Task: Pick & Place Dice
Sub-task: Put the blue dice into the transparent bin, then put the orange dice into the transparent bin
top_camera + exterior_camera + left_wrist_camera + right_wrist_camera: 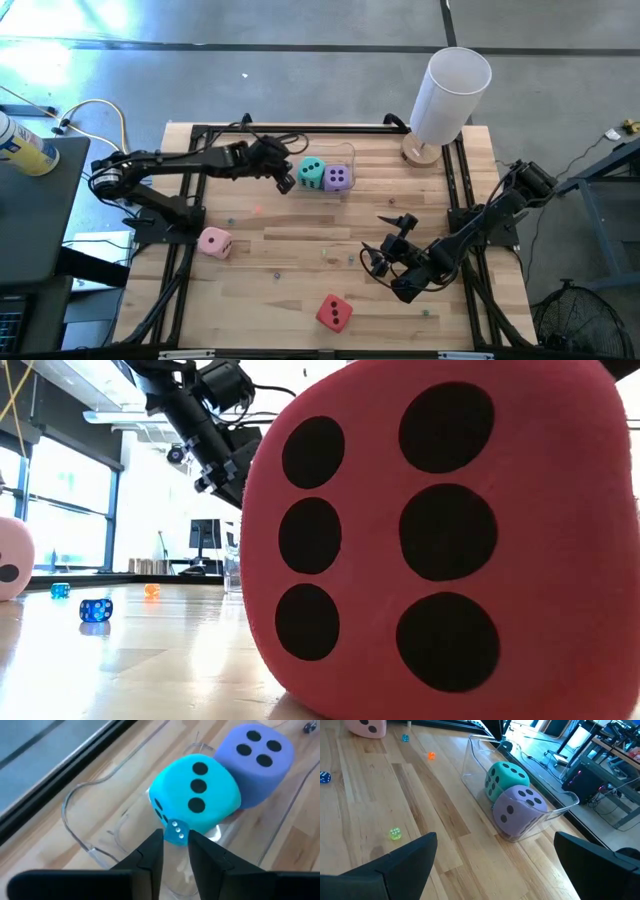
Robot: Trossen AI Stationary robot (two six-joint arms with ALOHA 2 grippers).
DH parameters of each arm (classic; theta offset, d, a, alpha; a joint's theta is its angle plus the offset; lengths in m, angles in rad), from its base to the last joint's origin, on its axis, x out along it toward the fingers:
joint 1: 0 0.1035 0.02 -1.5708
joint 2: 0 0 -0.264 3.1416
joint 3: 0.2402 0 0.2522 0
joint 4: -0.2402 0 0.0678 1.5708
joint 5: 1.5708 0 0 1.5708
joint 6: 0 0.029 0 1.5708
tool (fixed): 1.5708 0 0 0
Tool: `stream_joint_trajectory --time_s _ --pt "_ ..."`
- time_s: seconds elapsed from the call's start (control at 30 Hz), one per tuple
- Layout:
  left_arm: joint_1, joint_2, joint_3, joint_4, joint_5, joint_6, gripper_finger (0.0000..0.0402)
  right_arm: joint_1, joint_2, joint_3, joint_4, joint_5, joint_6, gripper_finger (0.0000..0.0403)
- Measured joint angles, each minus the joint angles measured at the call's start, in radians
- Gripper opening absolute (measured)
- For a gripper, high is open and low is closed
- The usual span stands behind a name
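Placing step: left gripper (175, 840) over clear tray (80, 827), fingers pinching a small blue die (176, 831) beside teal die (197, 795) and purple die (255, 762); next, release into tray; right gripper (385, 262) idle mid-bench, fingers spread

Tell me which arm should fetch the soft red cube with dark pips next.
Right, probably. The right gripper hangs open over the table's near right part, close to the red cube. The left gripper is at the clear tray, holding a small blue die.
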Motion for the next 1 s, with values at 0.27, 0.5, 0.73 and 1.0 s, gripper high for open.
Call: stream_joint_trajectory --time_s 0.27,0.5,0.73,1.0 --pt "-0.03 0.0 0.0 0.01 -0.001 0.043 0.0149 0.0 0.0 0.0 0.001 0.0 0.0 0.0394" --pt "-0.067 -0.023 0.0 0.009 0.001 0.042 0.016 0.0 0.0 0.0 0.0 0.0 0.0 0.0394" --pt "-0.211 -0.139 0.0 -0.109 0.033 0.041 0.016 0.0 0.0 0.0 0.0 -0.038 0.0 0.0394" --pt "-0.354 -0.213 0.0 -0.487 0.029 -0.075 0.0159 0.0 0.0 0.0 0.001 -0.052 0.0 0.0394"
